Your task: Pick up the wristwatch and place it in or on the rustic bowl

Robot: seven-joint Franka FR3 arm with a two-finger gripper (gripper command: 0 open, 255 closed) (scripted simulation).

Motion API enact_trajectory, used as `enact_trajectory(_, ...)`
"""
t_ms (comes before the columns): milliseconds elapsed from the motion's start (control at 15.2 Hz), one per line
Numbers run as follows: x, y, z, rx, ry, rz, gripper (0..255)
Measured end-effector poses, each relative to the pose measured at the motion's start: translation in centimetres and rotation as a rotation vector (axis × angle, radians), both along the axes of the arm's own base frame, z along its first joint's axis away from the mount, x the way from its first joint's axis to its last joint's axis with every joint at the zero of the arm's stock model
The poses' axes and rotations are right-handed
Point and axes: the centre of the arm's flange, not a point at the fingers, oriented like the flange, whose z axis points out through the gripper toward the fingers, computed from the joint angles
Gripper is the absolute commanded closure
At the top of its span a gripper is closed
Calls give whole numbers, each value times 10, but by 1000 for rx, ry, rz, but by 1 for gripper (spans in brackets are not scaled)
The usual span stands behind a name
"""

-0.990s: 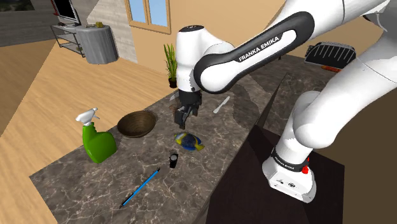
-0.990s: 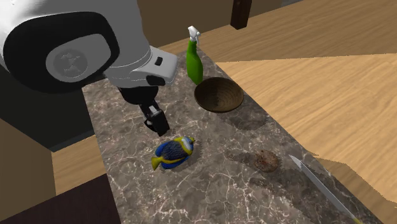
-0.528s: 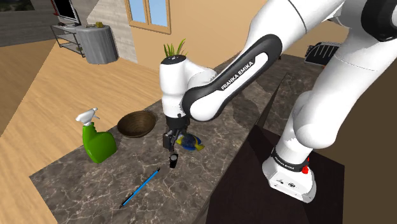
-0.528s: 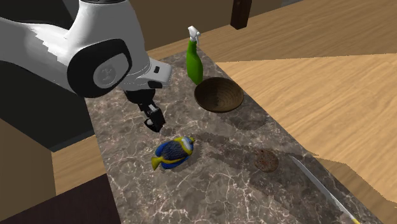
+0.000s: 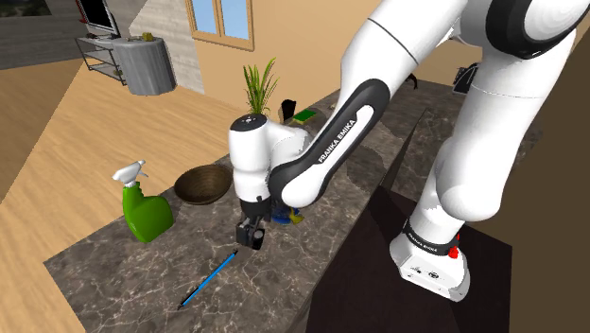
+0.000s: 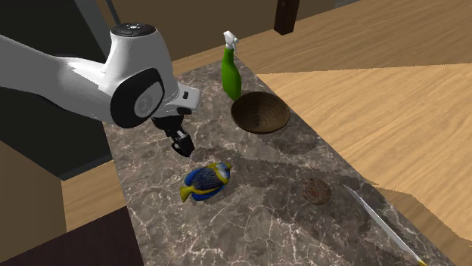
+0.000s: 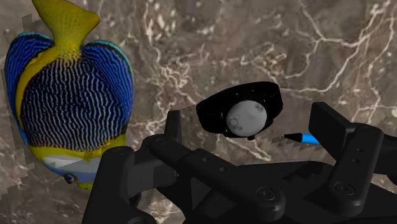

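The wristwatch [image 7: 240, 113], a black band with a round grey face, lies on the dark marble counter [image 7: 305, 38]. In the wrist view it sits between my two black fingers [image 7: 335, 130], which stand apart and do not touch it. My gripper [image 5: 250, 234] is open and low over the counter, just beside the fish figure. The brown woven bowl [image 5: 203, 183] stands empty toward the shoulder view's left of the gripper. In the second exterior view the gripper [image 6: 181, 143] hangs left of the bowl [image 6: 260, 112].
A blue and yellow striped fish figure [image 7: 67, 95] lies close beside the gripper. A green spray bottle [image 5: 145, 208] stands past the bowl. A blue pen [image 5: 208, 278] lies near the counter's front edge [image 5: 312, 293]. A brown round thing [image 6: 316, 190] and a long thin tool [image 6: 382, 227] lie further along.
The arm swung from above the fish toward the shoulder view's lower left and came down, so the open gripper now straddles the watch. Nothing on the counter has moved.
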Motion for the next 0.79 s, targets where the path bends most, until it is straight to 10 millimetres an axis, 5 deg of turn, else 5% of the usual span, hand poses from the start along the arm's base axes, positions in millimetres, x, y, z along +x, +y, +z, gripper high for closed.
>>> enact_trajectory(594, 0, 0, -19, 1, 0, 0, 0)
enact_trajectory(660, 0, 0, -19, 1, 0, 0, 255)
enact_trajectory(792, 0, 1, -19, 1, -1, 0, 255)
